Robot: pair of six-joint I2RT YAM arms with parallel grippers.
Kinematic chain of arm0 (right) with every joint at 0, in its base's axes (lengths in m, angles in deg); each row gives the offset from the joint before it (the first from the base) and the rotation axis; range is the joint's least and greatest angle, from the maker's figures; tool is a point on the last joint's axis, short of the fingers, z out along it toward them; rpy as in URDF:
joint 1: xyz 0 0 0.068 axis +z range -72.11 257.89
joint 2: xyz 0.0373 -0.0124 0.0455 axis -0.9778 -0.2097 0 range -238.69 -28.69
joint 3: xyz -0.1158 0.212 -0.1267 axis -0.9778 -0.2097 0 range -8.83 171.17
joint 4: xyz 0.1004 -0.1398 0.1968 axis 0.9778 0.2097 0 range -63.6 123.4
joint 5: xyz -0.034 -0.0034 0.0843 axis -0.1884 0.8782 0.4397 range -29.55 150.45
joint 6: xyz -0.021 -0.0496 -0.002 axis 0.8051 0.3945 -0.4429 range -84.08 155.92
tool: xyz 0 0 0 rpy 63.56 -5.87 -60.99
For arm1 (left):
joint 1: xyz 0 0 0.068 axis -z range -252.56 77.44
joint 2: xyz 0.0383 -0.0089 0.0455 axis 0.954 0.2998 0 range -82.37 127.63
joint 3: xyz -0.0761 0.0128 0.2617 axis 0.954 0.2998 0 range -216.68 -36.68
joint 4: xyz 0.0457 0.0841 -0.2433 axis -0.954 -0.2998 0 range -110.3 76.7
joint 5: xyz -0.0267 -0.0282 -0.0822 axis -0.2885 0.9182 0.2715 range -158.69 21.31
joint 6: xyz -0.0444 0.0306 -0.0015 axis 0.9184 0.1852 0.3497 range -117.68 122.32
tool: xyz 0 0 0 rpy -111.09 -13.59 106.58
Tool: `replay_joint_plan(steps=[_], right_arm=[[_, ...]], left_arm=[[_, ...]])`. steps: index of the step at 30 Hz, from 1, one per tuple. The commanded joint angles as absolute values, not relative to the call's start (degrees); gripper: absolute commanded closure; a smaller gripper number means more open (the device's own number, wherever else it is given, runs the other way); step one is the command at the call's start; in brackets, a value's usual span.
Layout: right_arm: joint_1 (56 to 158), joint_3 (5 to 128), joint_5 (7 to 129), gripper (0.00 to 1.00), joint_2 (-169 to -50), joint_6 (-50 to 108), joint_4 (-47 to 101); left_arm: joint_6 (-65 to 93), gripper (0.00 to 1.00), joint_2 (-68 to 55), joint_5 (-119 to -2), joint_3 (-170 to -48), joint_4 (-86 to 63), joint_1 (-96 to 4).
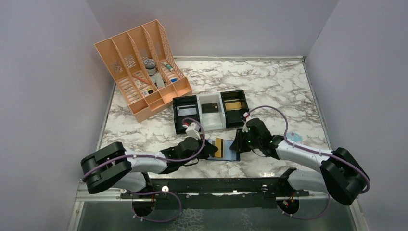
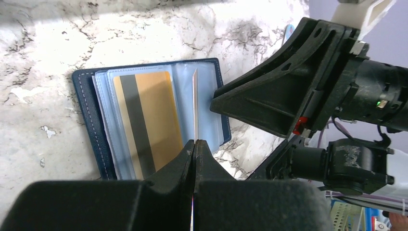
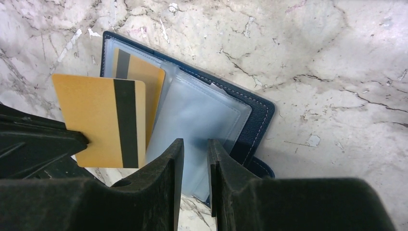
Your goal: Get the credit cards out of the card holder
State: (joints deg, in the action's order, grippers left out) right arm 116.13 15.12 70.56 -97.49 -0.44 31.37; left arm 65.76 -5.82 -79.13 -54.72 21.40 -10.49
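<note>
While the open navy card holder (image 3: 262,113) lies flat on the marble worktop (image 1: 269,82) at the lower middle of the overhead view, the left hand (image 2: 194,143) is clamped on one gold credit card (image 3: 96,120) held on edge just above it. A second gold card (image 3: 144,79) sits in a clear pocket. The right hand (image 3: 195,144), fingers slightly apart, meets the holder's right edge.

I count one wallet (image 3: 255,115), two gold cards (image 3: 98,120) at it, three box trays (image 1: 210,115), one orange file rack (image 1: 139,67).
</note>
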Motion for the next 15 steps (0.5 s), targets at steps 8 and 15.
replay_joint_plan(steps=[8, 15], right_arm=[[116.1, 19.6, 72.6, 0.74, -92.2, 1.7, 34.6], [116.1, 20.2, 86.4, 0.74, -95.7, 0.8, 27.4]], left_arm=[[64.6, 1.0, -15.1, -83.9, -52.4, 15.1, -11.3], [65.5, 1.0, -23.2, -89.5, -50.7, 7.2, -11.3]])
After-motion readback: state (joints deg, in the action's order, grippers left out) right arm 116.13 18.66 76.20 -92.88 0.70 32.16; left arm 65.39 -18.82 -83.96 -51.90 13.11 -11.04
